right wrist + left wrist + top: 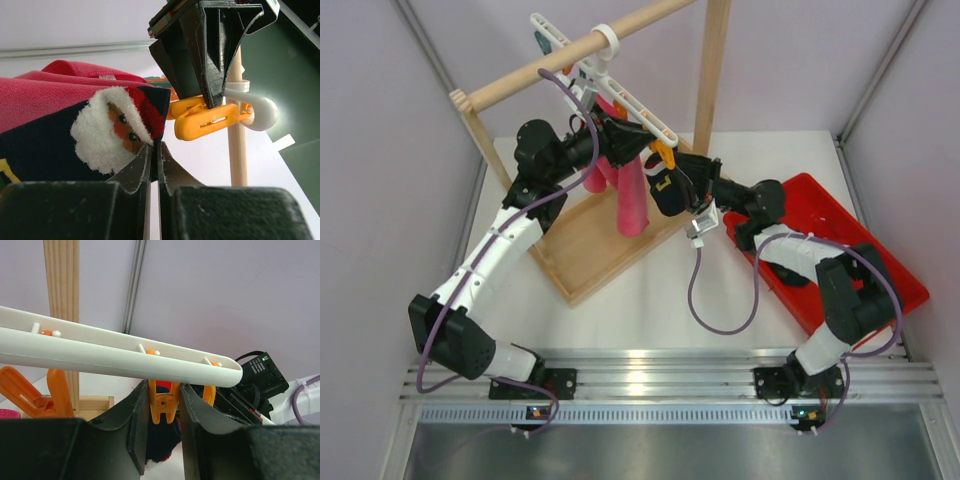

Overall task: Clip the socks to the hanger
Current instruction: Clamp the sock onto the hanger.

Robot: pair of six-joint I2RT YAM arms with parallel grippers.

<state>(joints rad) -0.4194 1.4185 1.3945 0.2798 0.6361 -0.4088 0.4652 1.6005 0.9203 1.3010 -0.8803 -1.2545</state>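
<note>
One sock (60, 145) is in view, one hanger (100, 357), one pink cloth (632, 205) and one red tray (880, 250). Under the hanger's white bar, the left wrist view shows at least three orange clips.

The right jaws are closed almost flat together, pinching the sock's edge at their tips. The sock spreads to the left of these jaws and up above them. It is held off the table (650, 290), just under the hanger's near end and beside the pink cloth, which hangs behind it.

The left jaws are closed on one clip (164, 405), with a black finger (135, 425) pressed to each side of it. This clip hangs near the bar's rounded end. Dark fabric shows straight below it, between the same two fingers. From the right wrist, the sock's upper corner lies right against that clip. Whether the clip bites the fabric cannot be told.

The sock is dark navy, nearly black. It bears a Santa face with a fluffy white beard, a red hat and a pinkish-orange face. A bit of yellow marking shows lower on it.

The hanger's white hook is looped over the wooden rail (570, 55), so the bar slants down toward the arms. The tray lies on the table to the right, under the right arm.
</note>
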